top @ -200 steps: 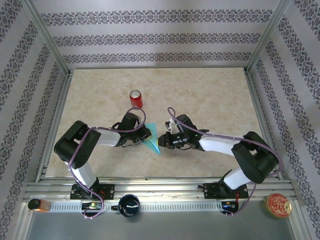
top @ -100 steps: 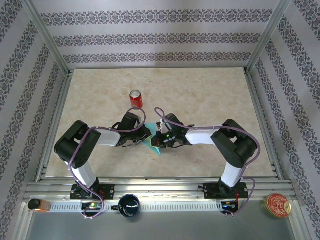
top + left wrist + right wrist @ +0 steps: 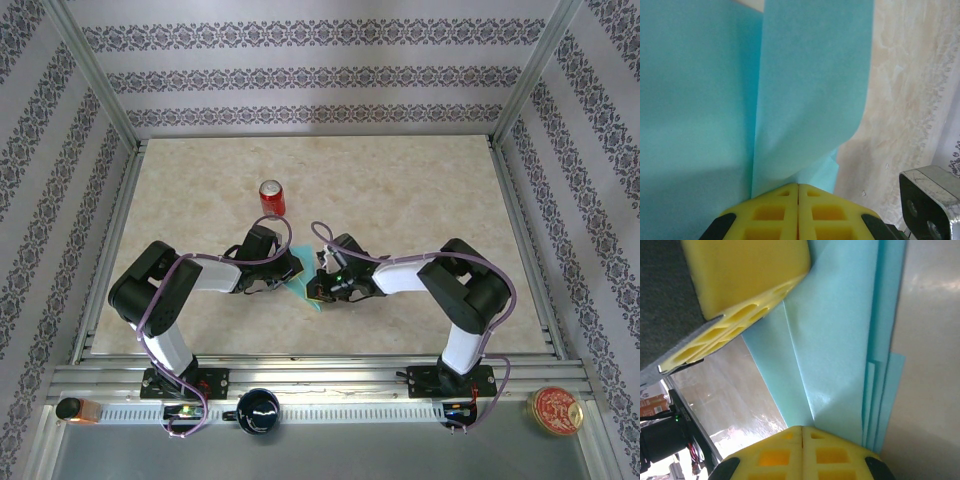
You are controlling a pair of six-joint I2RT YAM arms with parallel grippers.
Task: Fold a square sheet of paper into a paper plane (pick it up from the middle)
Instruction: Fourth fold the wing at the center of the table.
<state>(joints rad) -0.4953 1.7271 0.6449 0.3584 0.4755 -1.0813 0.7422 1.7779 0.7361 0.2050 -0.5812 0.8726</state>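
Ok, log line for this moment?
left claw: shut on paper | right claw: shut on paper | paper: folded, between both claws | can: standing, apart

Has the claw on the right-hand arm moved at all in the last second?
Yes. The right gripper has moved down, toward the table, and now pinches the blue paper beside the left gripper.

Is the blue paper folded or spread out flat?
Folded. The paper shows several stacked edges and a crease in the right wrist view, and one flap curls away in the left wrist view.
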